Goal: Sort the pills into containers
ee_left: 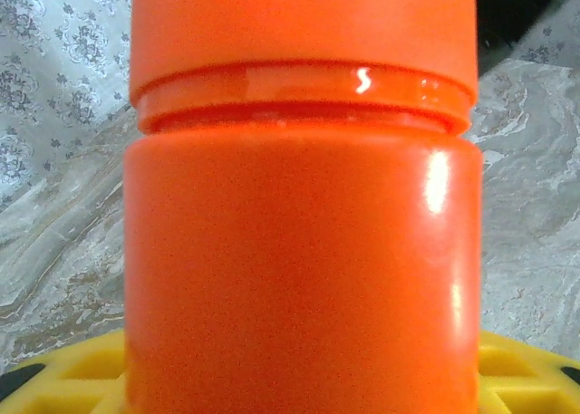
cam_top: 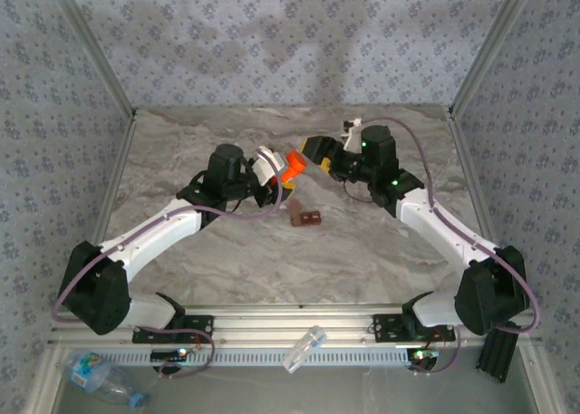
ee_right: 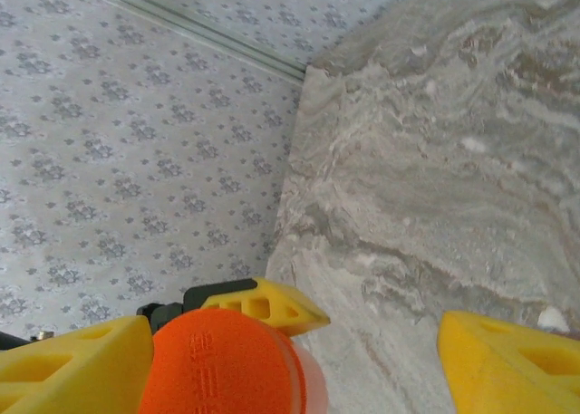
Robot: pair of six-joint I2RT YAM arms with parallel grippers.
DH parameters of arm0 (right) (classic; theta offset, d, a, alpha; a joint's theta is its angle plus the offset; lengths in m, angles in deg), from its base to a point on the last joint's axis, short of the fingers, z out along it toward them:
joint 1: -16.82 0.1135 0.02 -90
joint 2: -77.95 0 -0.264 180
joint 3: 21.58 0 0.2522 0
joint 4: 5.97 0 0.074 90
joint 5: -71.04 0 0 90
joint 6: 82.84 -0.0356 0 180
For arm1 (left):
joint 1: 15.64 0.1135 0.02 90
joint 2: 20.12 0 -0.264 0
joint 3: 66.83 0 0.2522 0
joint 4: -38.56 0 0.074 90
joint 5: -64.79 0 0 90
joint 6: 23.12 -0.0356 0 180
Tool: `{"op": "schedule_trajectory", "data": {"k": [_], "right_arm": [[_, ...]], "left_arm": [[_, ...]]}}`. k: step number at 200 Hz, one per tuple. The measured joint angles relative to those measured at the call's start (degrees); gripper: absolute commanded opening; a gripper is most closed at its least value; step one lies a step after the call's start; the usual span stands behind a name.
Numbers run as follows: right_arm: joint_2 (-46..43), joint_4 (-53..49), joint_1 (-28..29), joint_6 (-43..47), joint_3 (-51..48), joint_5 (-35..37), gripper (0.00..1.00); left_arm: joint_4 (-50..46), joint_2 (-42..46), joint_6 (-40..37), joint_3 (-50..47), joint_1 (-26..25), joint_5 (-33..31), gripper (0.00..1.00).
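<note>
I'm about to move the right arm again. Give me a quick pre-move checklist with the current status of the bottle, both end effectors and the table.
1. Left end effector gripping the orange pill bottle: ok, it sits between the yellow fingers.
2. Cap seated on the bottle: ok in the left wrist view.
3. Right end effector open: ok, its fingers stand wide apart, with the cap beside one of them.
4. Bottle contents: cannot tell, the wall is opaque.
5. Brown object lying on the table, apart from both arms: ok.
</note>
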Motion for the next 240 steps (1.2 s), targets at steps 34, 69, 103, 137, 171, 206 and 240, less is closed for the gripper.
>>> {"op": "schedule_trajectory", "data": {"k": [34, 69, 103, 137, 171, 206, 240], "right_arm": [[0.3, -2.8, 3.6, -0.8, 2.7, 4.3, 0.83], [1.3, -3.2, 5.1, -1.0, 4.2, 5.8, 0.77], [1.9, -3.8, 5.7, -1.2, 4.3, 5.9, 0.69], [1.9, -3.7, 6.1, -1.2, 4.3, 5.9, 0.54], [1.9, -3.4, 6.2, -0.7, 4.3, 5.9, 0.37], [2.0, -3.0, 4.9, 2.7, 4.3, 3.7, 0.30], [2.7, 2.2, 1.1, 10.4, 2.6, -6.6, 0.31]], "left_arm": [[0.0, 0.0, 0.0, 0.0, 0.0, -0.4, 0.00], [0.0, 0.0, 0.0, 0.0, 0.0, -0.4, 0.00], [0.0, 0.0, -0.1, 0.0, 0.0, -0.4, 0.00], [-0.1, -0.1, -0.1, 0.0, 0.0, -0.4, 0.00], [-0.4, -0.1, 0.0, 0.0, 0.0, -0.4, 0.00], [-0.3, -0.1, 0.0, 0.0, 0.0, -0.3, 0.00], [0.6, -0.1, 0.0, 0.0, -0.2, -0.3, 0.00]]}}
